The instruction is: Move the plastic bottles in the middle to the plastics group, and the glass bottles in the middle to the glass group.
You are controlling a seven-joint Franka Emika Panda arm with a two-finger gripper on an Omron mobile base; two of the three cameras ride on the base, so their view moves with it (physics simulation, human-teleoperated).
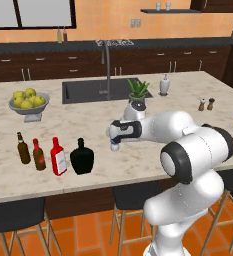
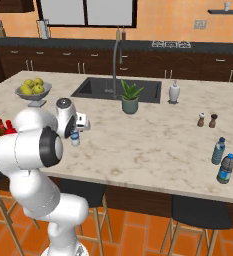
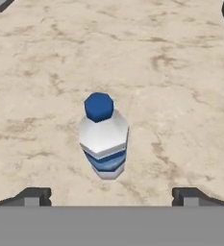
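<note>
A small white bottle point(image 3: 104, 137) with a blue cap and a blue label band stands upright on the marble island. My gripper point(image 3: 111, 197) hangs right above it, open, with one fingertip on each side and nothing held. From the base, the gripper point(image 1: 114, 141) points down over the bottle point(image 1: 114, 147) point(image 2: 75, 138). Left of it stand the squat black bottle point(image 1: 82, 157) and the flat red white-labelled bottle point(image 1: 58, 157). Further left are the narrow dark-red bottle point(image 1: 38, 155) and the slim brown bottle point(image 1: 22, 148). The teal-blue bottle point(image 2: 218, 151) stands far right near the island's edge.
A fruit bowl point(image 1: 29, 102), the sink point(image 1: 88, 90) with its tap, a potted plant point(image 1: 138, 95), a soap dispenser point(image 1: 164, 85) and two shakers point(image 1: 206, 104) lie beyond. Another blue bottle point(image 2: 226, 168) stands beside the teal one. Stools point(image 1: 133, 197) line the front edge.
</note>
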